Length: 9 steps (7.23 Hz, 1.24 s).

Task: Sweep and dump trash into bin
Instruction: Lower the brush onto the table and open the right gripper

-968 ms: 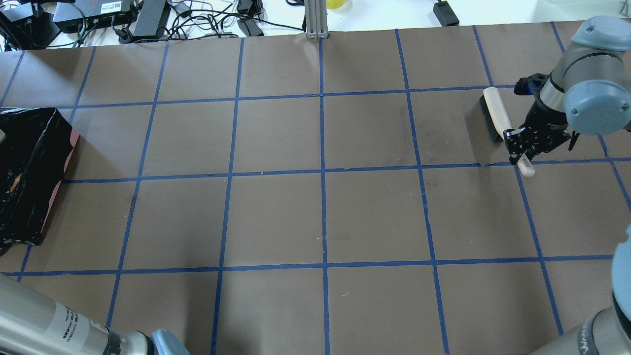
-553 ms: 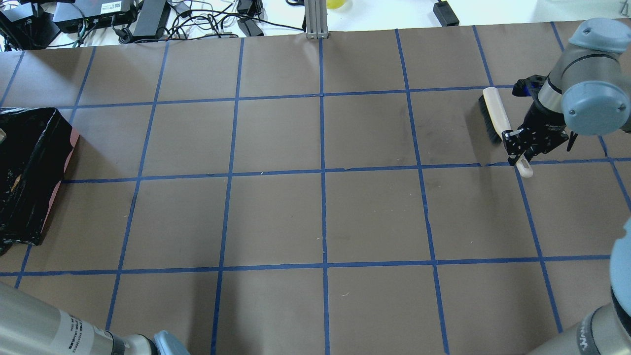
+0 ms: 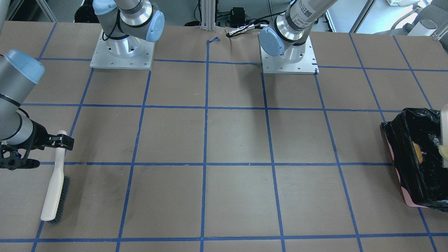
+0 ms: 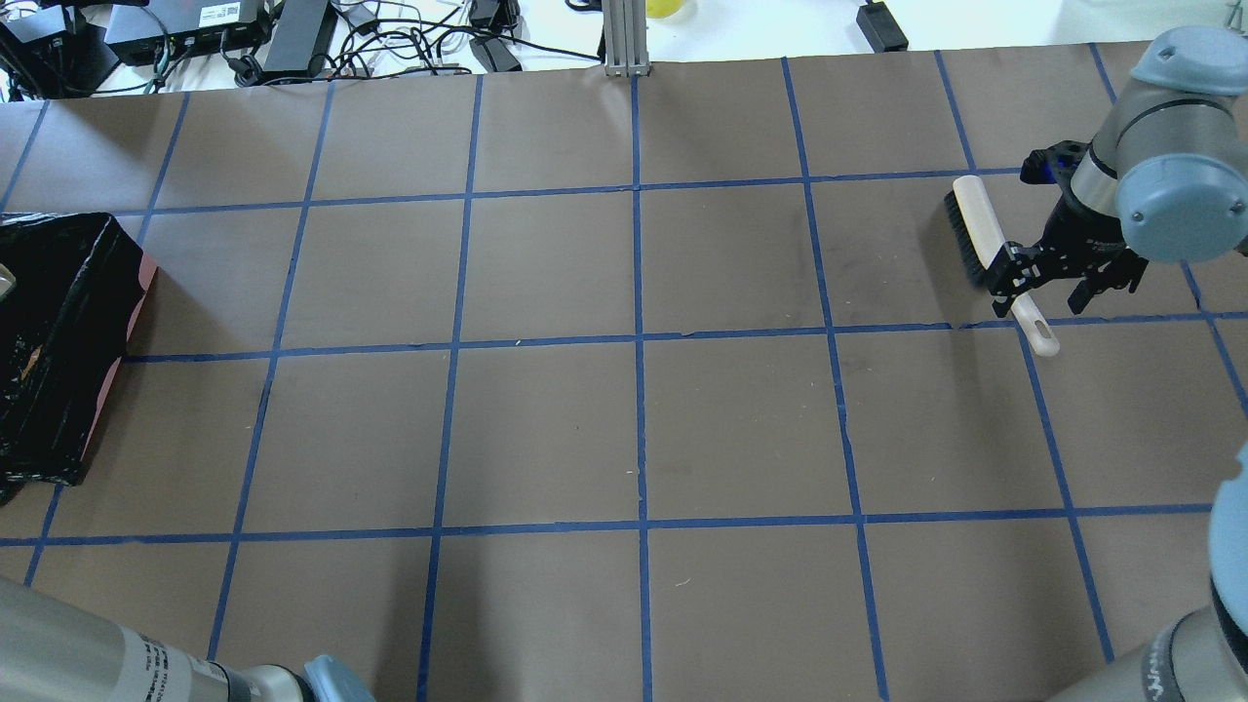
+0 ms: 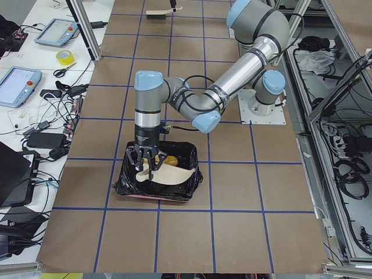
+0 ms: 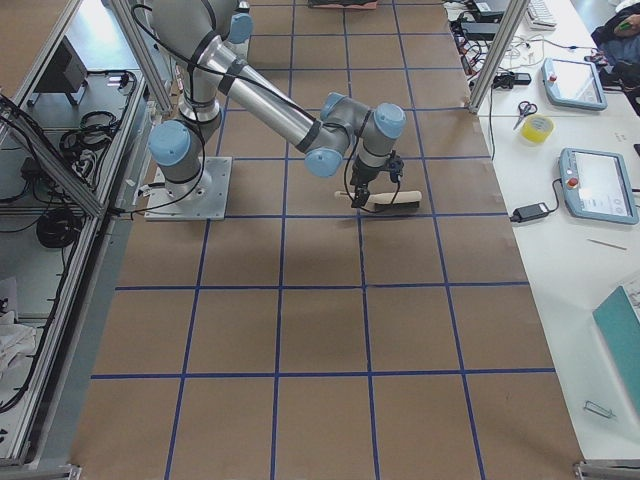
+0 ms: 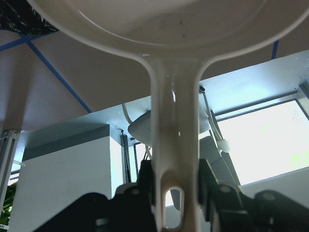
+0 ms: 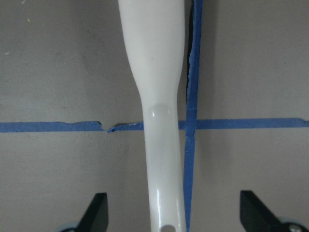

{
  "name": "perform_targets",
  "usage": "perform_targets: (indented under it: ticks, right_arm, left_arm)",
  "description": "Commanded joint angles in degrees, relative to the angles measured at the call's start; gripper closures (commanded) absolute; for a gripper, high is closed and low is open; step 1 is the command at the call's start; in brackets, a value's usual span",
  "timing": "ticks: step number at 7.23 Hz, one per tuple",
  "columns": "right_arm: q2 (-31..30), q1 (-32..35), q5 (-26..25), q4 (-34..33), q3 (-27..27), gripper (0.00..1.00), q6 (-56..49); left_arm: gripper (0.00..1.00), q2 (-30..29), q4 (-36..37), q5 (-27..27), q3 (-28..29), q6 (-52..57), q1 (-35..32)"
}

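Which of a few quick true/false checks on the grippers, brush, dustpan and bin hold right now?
1. The right gripper is shut on the brush. False: it is open, fingers wide of the handle, and the brush lies on the table.
2. The left gripper holds the dustpan over the bin. True.
3. Trash lies on the table's middle squares. False: none shows there; a yellow-brown lump sits in the bin.
4. Brush and bin are at opposite ends of the table. True.
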Motion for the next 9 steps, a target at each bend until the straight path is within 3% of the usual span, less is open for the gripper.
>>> perform_targets:
  ticks: [1, 4, 7, 9]
  right_arm:
    - [-3.7, 0.0, 0.2, 4.7, -3.6, 0.0, -0.1]
    - [-14.2, 5.2, 1.3, 12.8, -7.2, 0.0, 5.2]
    - [-18.6, 17.1, 1.5, 12.7, -7.4, 0.0, 12.4]
    - [-17.8, 17.4, 1.8, 12.0, -7.1, 0.0, 12.5]
  left_arm:
    - [1.0, 0.1, 6.7, 0.4, -1.3, 1.2, -0.9]
    - [1.0, 2.1, 11.6, 3.2, -5.1, 3.1, -3.2]
    - [1.0, 3.5, 14.1, 3.3, -7.6, 4.5, -3.5]
    - [1.0, 3.6, 13.5, 1.9, -7.2, 5.6, -3.5]
